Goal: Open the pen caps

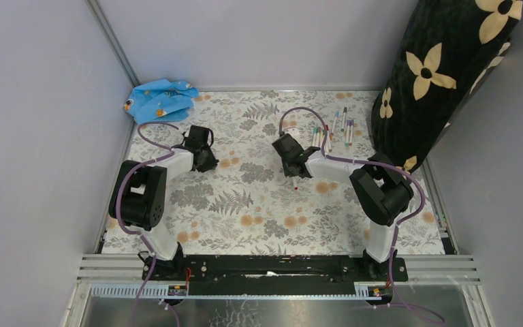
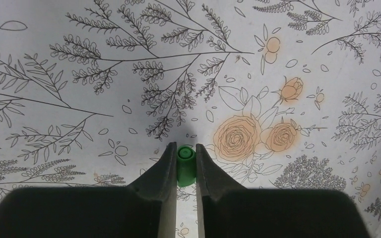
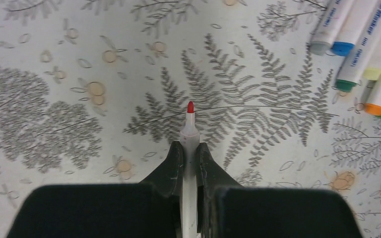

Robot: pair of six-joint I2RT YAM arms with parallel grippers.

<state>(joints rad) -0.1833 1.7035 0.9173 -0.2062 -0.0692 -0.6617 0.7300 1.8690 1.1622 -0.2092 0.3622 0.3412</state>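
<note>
Left pincer (image 2: 185,147) around green cap (image 2: 185,166)

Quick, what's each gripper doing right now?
Left gripper: closed on a green pen cap.
Right gripper: closed on a red-tipped pen, uncapped.

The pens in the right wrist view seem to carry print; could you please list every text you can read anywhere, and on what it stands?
Blue print along the white barrels of the pens: too blurred to read.
On the red-tipped pen and the green cap: no print shows.
Nothing else can be read in any view.
</note>
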